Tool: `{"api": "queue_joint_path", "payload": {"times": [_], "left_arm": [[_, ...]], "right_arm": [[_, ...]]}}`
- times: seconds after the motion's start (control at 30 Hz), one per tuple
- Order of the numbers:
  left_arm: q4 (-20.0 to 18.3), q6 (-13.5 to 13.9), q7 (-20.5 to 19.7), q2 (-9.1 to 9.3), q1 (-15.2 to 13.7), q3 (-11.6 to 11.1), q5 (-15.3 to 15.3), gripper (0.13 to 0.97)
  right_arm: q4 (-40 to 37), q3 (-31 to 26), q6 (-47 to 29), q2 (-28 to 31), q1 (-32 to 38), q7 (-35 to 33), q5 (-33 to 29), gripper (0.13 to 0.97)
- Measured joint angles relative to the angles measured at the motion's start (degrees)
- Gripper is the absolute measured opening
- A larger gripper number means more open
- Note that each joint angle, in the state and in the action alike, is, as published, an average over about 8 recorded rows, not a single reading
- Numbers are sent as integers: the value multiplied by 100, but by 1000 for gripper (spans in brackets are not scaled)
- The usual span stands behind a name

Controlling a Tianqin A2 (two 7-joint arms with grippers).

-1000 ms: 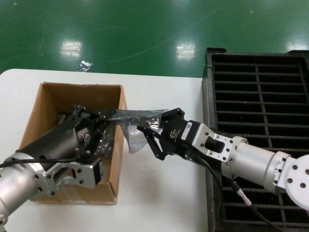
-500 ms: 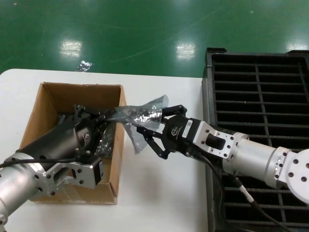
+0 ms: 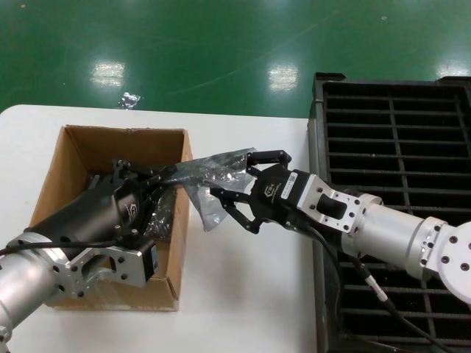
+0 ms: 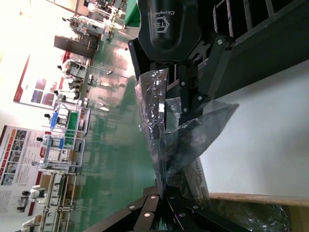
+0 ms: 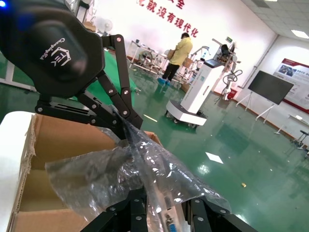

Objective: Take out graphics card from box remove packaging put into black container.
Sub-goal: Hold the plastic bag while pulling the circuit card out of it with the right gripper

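Head view: left gripper [image 3: 165, 179] over the box [image 3: 77, 158] at its right wall, pinching one end of the bag [image 3: 210, 176]; right gripper [image 3: 246, 191] part open around the other end, probably to strip it.

Wrist views: card hidden inside the bag; crate [image 3: 397, 125] on the table's right edge.

Robotics lab or factory demo hall. Glossy green epoxy floor [image 3: 221, 44] reflecting ceiling lights, white worktable [image 3: 250, 294]. Right wrist view: red Chinese lettering [image 5: 166, 17] on white wall, white mobile robot [image 5: 198, 96], person in yellow jacket [image 5: 176, 55], screen on stand [image 5: 273, 87]. Left wrist view: posters [image 4: 21, 150], racks of equipment [image 4: 63, 145].
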Motion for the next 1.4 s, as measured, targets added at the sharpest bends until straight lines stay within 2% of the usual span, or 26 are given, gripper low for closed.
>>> {"api": "queue_joint_path", "payload": {"times": [0.73,1.4], "left_arm": [[0,0,0,0,0,0,0,139],[0,0,0,0,0,1,0,139]], "right_arm": [[-449,-161,-222,-250,220,-217,208,178],[316,31,-146,154,-136,282,148,178]]}}
